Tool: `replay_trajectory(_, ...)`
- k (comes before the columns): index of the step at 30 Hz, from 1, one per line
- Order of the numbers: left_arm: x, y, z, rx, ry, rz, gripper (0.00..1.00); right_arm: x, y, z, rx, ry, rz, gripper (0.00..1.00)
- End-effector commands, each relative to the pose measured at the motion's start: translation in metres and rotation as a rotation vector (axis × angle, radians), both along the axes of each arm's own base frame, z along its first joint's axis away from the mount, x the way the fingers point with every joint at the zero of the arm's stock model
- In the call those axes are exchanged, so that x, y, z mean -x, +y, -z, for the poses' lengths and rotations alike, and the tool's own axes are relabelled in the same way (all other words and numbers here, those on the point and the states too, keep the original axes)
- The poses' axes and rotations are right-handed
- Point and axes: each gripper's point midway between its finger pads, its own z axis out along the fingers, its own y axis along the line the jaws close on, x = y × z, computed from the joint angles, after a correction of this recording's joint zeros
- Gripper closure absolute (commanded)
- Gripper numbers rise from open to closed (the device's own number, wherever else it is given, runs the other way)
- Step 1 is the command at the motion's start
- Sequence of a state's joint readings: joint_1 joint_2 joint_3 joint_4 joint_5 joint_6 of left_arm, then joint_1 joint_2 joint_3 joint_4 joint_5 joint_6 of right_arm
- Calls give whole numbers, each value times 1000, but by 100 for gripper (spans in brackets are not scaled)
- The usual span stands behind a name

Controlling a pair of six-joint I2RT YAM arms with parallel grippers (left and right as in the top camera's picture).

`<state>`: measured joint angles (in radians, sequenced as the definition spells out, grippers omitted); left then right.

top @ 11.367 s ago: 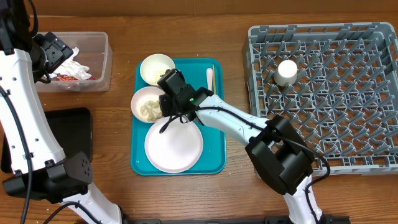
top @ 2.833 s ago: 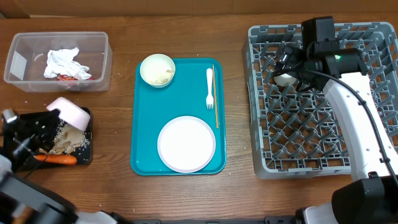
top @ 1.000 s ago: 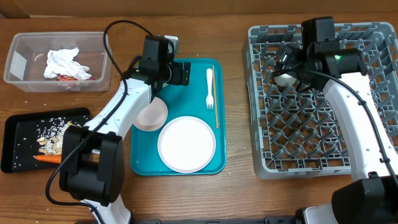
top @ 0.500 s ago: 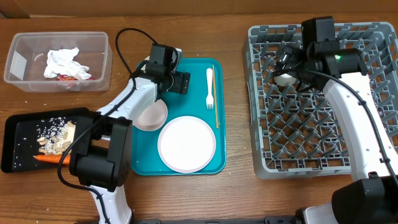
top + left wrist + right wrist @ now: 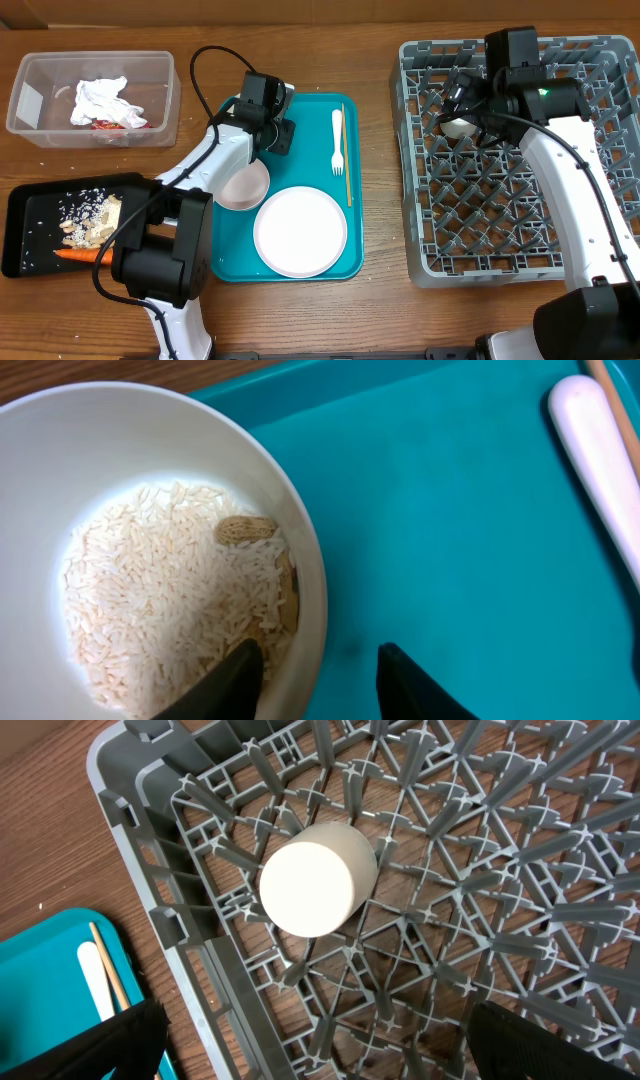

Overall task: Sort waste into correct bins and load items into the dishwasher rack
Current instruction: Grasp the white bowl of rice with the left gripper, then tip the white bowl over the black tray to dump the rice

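Note:
A white bowl [image 5: 150, 560] holding rice and a peanut sits at the far left corner of the teal tray [image 5: 300, 110]. My left gripper [image 5: 320, 685] straddles its rim, one finger inside and one outside on the tray. The outer finger stands a little off the rim. In the overhead view my left gripper [image 5: 270, 128] covers that bowl. An empty white bowl [image 5: 243, 185], a white plate [image 5: 300, 230] and a white fork [image 5: 337, 140] also lie on the tray. My right gripper [image 5: 320, 1050] hangs wide open over the dishwasher rack [image 5: 520, 200], above the upside-down white cup [image 5: 318, 880].
A clear tub [image 5: 40, 100] at the far left holds crumpled napkins [image 5: 100, 98] and a red wrapper [image 5: 100, 125]. A black tray [image 5: 30, 215] at the near left holds food scraps [image 5: 90, 220] and a carrot [image 5: 78, 255]. A thin wooden stick [image 5: 346, 155] lies beside the fork.
My left gripper's jaws have narrowed around the rice bowl's rim after a long move down and across to the tray's far corner. The right arm has moved from the bowls to above the rack.

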<state>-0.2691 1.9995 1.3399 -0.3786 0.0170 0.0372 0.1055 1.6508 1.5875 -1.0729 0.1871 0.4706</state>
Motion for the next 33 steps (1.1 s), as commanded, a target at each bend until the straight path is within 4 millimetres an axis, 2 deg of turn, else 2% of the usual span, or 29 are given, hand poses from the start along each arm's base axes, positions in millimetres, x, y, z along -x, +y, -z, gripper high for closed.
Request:
replay_trajectory(1, 2, -5, 3, -25, 7, 40, 66, -1, -1, -2, 1, -9, 3, 0)
replay_trajectory(6, 1, -6, 0, -24, 0, 42, 76, -1, -1, -2, 1, -9, 3, 0)
replay_trajectory(9, 1, -7, -6, -20, -13, 42, 87, -1, 0, -2, 1, -9, 3, 0)
replay_trajectory(13, -1, -7, -24, 4, -43, 18, 94, -1, 0, -2, 1, -9, 2, 0)
replay_trajectory(20, 3, -8, -79, 69, -121, -28, 96, -1, 0, -2, 1, -9, 2, 0)
replay_trajectory(23, 17, -3, -115, 114, -144, -70, 96, -1, 0, -2, 1, -9, 2, 0)
replay_trajectory(27, 40, 19, -162, 170, -172, -153, 96, -1, 0, -2, 1, -9, 2, 0)
replay_trajectory(29, 59, 40, -189, 234, -173, -174, 96, -1, 0, -2, 1, -9, 2, 0)
replay_trajectory(30, 65, 46, -195, 262, -168, -179, 96, -1, 0, -2, 1, -9, 2, 0)
replay_trajectory(33, 83, 87, -214, 391, -146, -261, 96, -1, 0, -2, 1, -9, 2, 0)
